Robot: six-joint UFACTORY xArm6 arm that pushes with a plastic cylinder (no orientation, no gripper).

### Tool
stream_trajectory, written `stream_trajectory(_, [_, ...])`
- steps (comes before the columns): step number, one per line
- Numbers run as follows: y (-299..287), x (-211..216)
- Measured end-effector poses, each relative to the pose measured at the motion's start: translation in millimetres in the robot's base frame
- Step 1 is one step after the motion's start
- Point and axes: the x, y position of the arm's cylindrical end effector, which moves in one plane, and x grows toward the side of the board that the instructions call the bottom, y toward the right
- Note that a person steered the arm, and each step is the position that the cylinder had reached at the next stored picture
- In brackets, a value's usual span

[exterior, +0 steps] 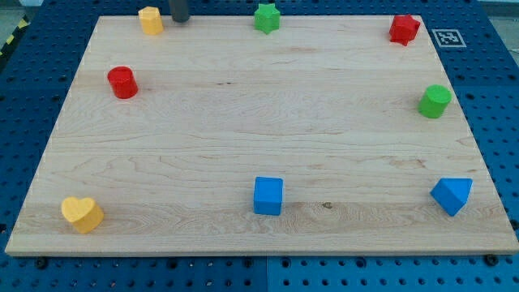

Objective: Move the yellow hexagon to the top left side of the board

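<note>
The yellow hexagon (150,19) sits at the view's top left of the wooden board (259,122), close to the top edge. My tip (179,19) is a dark rod end just to the right of the hexagon, with a small gap between them. Only the rod's lowest part shows; the rest is cut off by the view's top.
A red cylinder (122,82) lies at the left. A green star (266,17) is at top middle, a red star (403,29) at top right, a green cylinder (435,100) at right. A yellow heart (81,214), blue cube (268,195) and blue triangle (452,195) lie along the bottom.
</note>
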Motion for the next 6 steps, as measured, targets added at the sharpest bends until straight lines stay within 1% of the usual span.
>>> stream_trajectory(2, [-47.4, -1.2])
stream_trajectory(3, [-34.5, -0.7])
stream_trajectory(4, [4.7, -0.6])
stream_trajectory(5, [39.9, 13.0])
stream_trajectory(6, [76.0, 63.9])
